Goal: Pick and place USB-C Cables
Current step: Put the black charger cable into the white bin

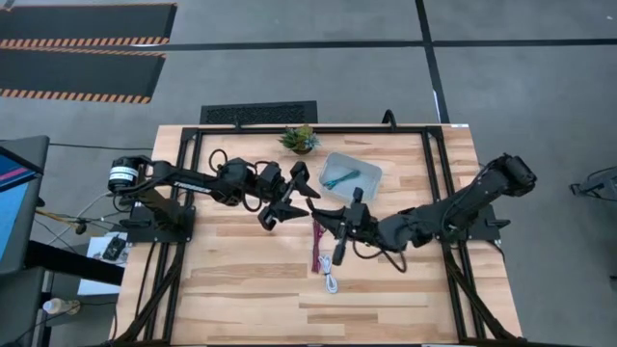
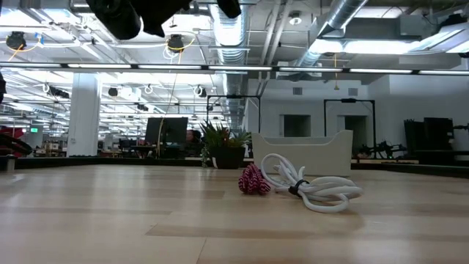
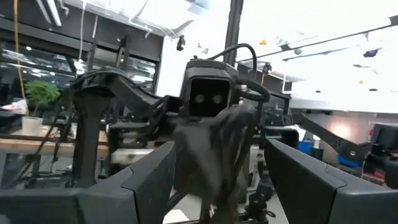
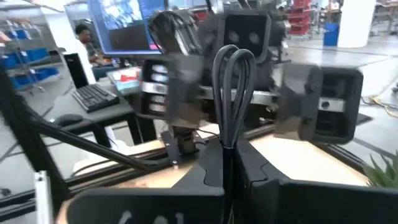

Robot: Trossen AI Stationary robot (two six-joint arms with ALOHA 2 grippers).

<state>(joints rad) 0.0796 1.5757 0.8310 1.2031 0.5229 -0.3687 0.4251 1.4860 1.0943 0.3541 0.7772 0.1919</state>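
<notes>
Right gripper (image 4: 229, 163) jaws clamp a dark cable (image 4: 232, 93); left gripper (image 1: 285, 198) jaws apart, apparently empty, above the tabletop (image 1: 241, 289).

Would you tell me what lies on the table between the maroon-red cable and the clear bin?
In the high view, the right gripper, shut on the dark cable, hangs over the stretch between the maroon-red cable and the bin; the wood beneath looks bare.

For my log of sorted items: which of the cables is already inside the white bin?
The teal cable. It alone lies in the white bin; the maroon cable and white cable lie on the table, the black cable is gripped.
</notes>
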